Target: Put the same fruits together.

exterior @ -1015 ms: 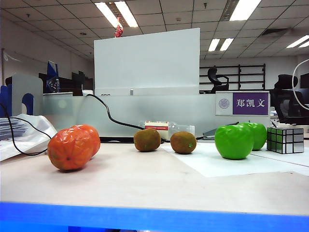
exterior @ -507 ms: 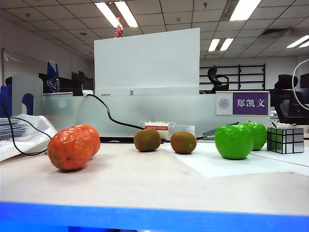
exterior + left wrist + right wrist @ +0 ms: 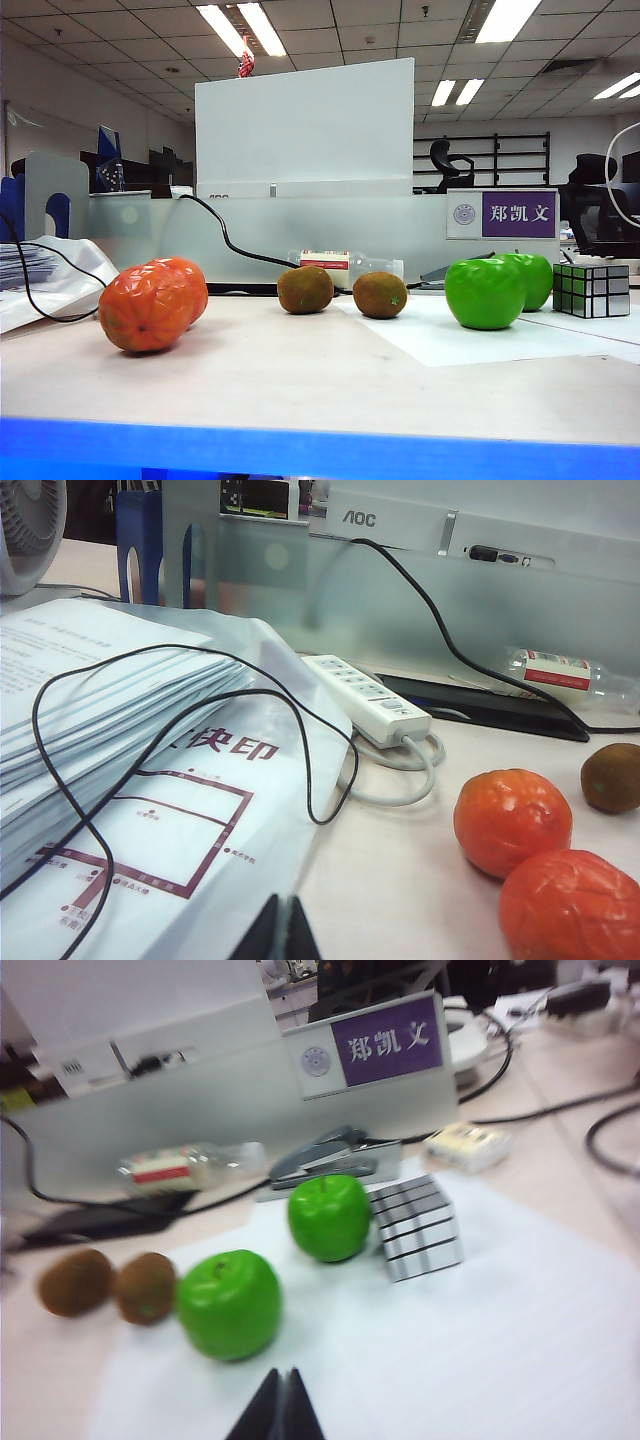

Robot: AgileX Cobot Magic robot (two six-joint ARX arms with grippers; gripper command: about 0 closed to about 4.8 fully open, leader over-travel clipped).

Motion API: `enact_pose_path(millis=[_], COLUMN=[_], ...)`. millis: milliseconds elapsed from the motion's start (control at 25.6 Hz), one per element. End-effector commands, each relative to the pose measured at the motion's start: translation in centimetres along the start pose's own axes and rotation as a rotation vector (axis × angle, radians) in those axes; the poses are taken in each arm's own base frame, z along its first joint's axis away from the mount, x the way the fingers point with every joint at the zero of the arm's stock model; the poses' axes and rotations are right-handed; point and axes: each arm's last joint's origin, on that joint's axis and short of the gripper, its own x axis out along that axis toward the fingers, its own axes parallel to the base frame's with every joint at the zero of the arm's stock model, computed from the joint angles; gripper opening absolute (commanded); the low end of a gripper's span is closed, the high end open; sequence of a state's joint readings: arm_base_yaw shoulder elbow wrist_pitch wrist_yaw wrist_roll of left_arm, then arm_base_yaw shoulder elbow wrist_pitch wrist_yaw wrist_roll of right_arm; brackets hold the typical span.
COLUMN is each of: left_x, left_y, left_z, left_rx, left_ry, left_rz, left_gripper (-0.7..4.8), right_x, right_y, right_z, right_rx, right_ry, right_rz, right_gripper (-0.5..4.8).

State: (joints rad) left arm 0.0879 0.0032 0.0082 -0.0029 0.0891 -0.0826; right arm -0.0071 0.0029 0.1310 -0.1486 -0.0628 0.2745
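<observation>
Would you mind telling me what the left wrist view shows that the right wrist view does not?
Only the left wrist view shows the two oranges, white power strip, paper stack and the shut left tool. Only the right wrist view shows both green apples, mirror cube, purple nameplate and the shut right tool. Both show a kiwi and the plastic bottle.

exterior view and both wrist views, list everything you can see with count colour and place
oranges: two, orange, touching, table's left
kiwis: two, brown, side by side, centre
apples: two, green, on white sheet, right
mirror cube: one, silver, beside the rear apple
power strip: one, white, behind the oranges
paper stack: one, bagged, far left
bottle: one, clear, lying by the divider
stapler: one, grey, behind the apples
left tool: shut, near the papers
right tool: shut, before the apples
</observation>
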Motion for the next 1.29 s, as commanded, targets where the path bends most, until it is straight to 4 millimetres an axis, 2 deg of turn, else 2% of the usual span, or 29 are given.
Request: enact_pose_path(millis=[39,312,781,1288], left_x=[0.0,0.0,0.0,0.0], left_y=[0.0,0.0,0.0,0.0], left_z=[0.2,0.2,0.2,0.2], left_rx=[0.001,0.001,0.001,0.001], left_ry=[-0.014,-0.014,-0.013,-0.013], left_rz=[0.002,0.001,-0.002,-0.002], left_gripper=[-0.01,-0.01,-0.01,-0.01], right_x=[0.0,0.2,0.9,0.9], right_y=[0.0,-0.9,-1.6,-1.7], right_z=[0.1,-0.3,-2.4,-2.8], right_rx=[-0.187,-0.215,-0.225,-0.221], right_ry=[0.0,-0.046,-0.044,-0.028], right_rz=[-0.021,-0.212,-0.2,-0.197], right_gripper=[-0.05,-0.05,-0.05,-0.05])
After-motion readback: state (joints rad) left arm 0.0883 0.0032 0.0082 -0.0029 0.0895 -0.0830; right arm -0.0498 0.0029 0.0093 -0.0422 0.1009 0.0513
